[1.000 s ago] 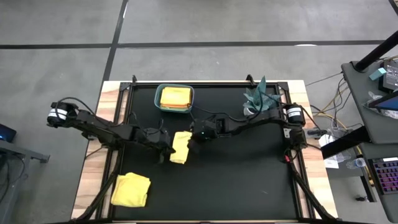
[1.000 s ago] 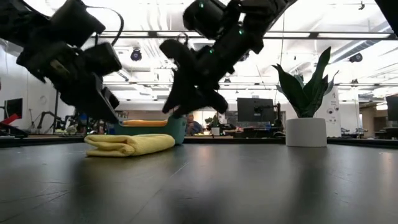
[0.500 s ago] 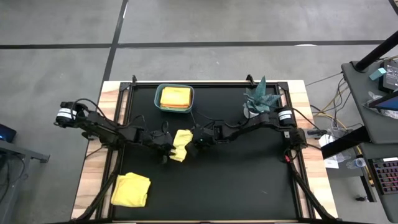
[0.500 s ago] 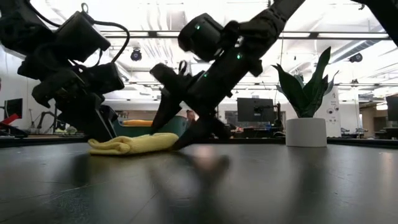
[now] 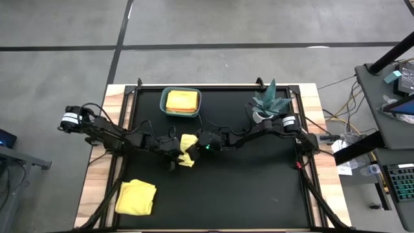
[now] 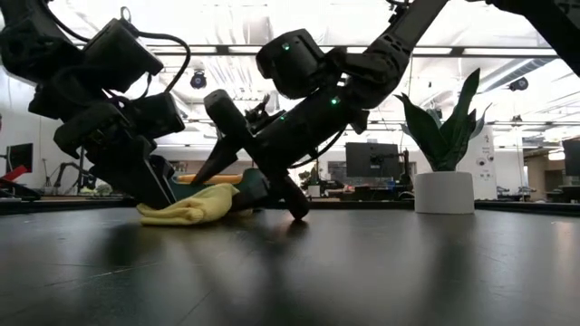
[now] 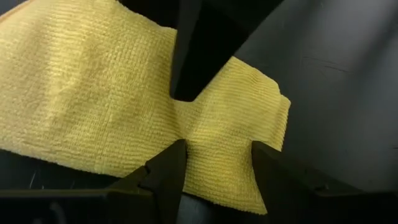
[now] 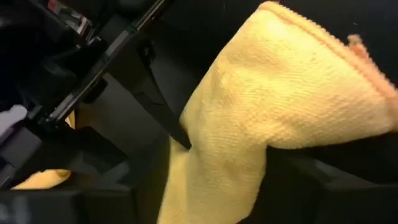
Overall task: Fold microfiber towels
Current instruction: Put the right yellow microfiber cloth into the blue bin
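Both grippers, left [image 5: 174, 150] and right [image 5: 197, 139], just spread open, bunching your yellow towel [image 5: 187, 142]; fold looks botched, redo

light: even and bright from overhead, soft shadows in the high view | low view: glaring ceiling lights [image 6: 227, 18] backlight the dark arms, faint sheen and reflections on the table [image 6: 362, 272] | wrist views: towel [image 8: 280, 106] close, soft at the edges, dark background underexposed
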